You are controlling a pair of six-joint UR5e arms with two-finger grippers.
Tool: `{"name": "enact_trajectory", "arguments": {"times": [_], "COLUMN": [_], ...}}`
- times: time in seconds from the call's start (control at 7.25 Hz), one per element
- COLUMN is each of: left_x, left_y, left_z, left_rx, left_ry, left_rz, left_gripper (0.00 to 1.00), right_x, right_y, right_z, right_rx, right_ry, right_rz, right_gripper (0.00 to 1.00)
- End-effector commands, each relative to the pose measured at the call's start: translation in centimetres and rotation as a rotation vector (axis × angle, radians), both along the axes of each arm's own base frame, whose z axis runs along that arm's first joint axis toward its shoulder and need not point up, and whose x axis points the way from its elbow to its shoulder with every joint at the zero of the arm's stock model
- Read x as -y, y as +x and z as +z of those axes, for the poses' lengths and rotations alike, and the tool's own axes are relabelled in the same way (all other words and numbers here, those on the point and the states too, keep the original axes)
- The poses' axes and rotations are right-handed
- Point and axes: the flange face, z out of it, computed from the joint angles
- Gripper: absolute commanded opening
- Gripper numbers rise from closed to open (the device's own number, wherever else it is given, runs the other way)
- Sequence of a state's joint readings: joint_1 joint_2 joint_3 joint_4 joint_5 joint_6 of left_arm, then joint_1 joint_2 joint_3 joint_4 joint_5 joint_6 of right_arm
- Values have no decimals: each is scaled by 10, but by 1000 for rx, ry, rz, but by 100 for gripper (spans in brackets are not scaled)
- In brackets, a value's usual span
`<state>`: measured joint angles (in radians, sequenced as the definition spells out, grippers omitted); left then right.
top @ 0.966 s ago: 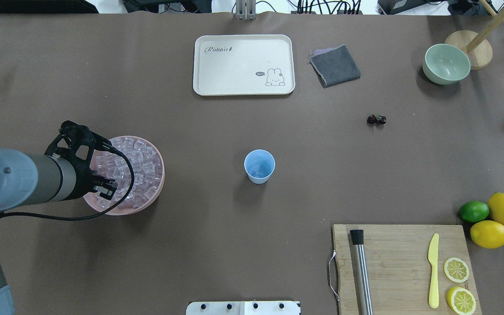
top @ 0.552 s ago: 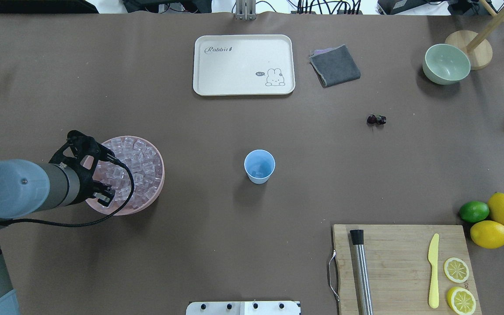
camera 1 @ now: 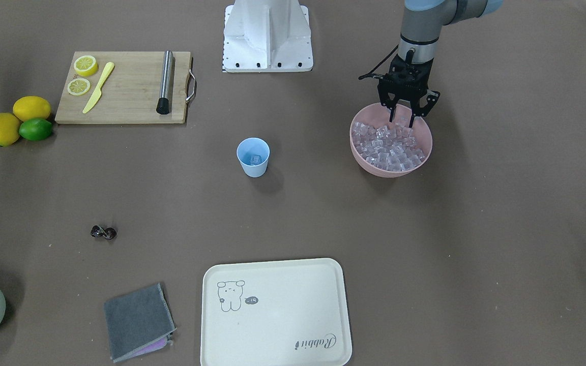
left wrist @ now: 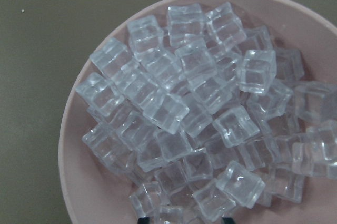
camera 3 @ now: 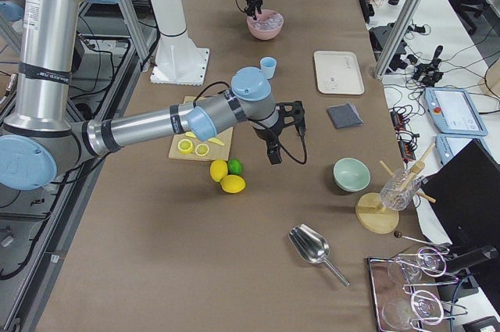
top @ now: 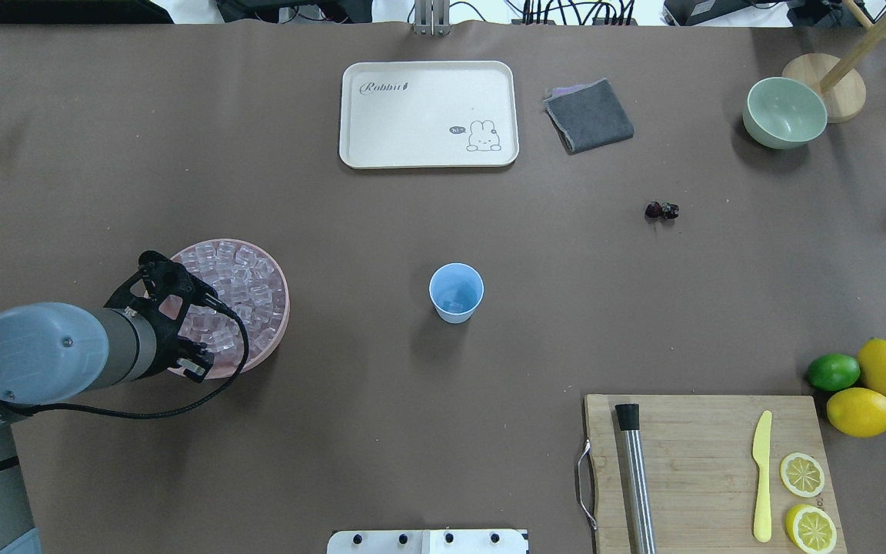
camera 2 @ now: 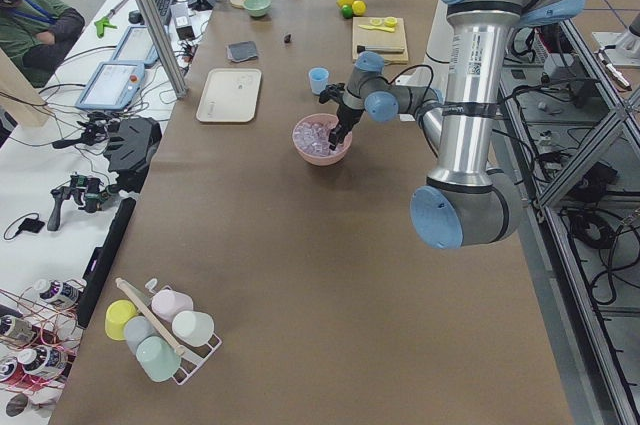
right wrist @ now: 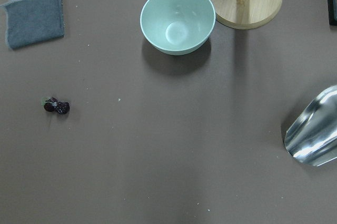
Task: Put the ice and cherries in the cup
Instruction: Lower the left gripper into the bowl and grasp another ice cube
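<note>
The light blue cup (top: 456, 292) stands mid-table; the front view shows one ice cube inside the cup (camera 1: 253, 156). More ice (top: 247, 281) fills a pink bowl (top: 280, 319) on the left. My left gripper (top: 179, 322) is part open and points down over the bowl's near side, its fingertips just above the ice (camera 1: 387, 147). The left wrist view shows ice (left wrist: 184, 108) close below. The cherries (top: 661, 210) lie alone at the right and also show in the right wrist view (right wrist: 56, 106). My right gripper (camera 3: 275, 152) hangs above the table beyond the cherries; it is open.
A cream tray (top: 428, 158) and a grey cloth (top: 589, 115) lie at the far side. A pale green bowl (top: 785, 111) sits far right. A cutting board (top: 689, 462) with knife, muddler and lemon slices is near right, beside lemons and a lime (top: 833, 372).
My left arm has moved down, bringing the part-open gripper lower over the bowl. Nothing else has moved.
</note>
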<state>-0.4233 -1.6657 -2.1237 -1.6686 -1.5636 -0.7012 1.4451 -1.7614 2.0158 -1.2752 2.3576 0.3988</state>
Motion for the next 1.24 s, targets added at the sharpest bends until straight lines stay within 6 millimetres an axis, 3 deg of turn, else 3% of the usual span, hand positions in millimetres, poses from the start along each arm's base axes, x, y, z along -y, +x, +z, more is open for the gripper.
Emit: {"name": "enact_trajectory", "arguments": {"times": [0.0,0.55,0.69,0.83,0.97,1.1], "left_x": [-4,-1,-1,-1,-1,1], "left_y": [4,14,14,14,13,9], "left_z": [3,19,19,19,17,13], "left_rx": [7,40,40,43,40,30], "left_ry": [-3,-16,-15,-6,-5,-6], "left_rz": [11,15,16,26,27,25], "left_gripper": [55,54,37,7,0,0], "right_x": [0,0,0,0,0,1], "right_y": [0,0,0,0,0,0], "right_z": [0,0,0,0,0,-1], "right_rx": [0,0,0,0,0,0], "right_ry": [1,-1,-1,-1,-1,1], "right_rz": [0,0,0,0,0,0], "right_gripper": [100,100,100,100,100,100]}}
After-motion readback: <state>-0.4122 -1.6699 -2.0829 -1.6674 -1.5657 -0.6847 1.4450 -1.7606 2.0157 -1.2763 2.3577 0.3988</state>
